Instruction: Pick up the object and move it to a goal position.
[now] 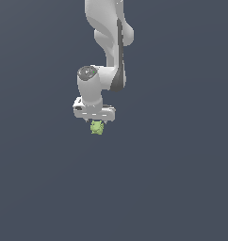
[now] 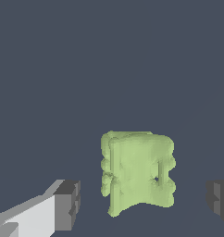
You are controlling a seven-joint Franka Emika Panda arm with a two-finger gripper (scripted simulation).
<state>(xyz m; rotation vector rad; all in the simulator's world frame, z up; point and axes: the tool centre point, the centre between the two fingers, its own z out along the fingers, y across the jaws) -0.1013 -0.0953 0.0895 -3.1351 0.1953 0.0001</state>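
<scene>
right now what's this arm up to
A white Panda arm is going for a small yellow-green lumpy object. Its gripper hangs straight over the object, jaws open. In the wrist view the fingers stand on either side of it with gaps showing, so nothing is gripped yet. No goal marker shows in either view.
</scene>
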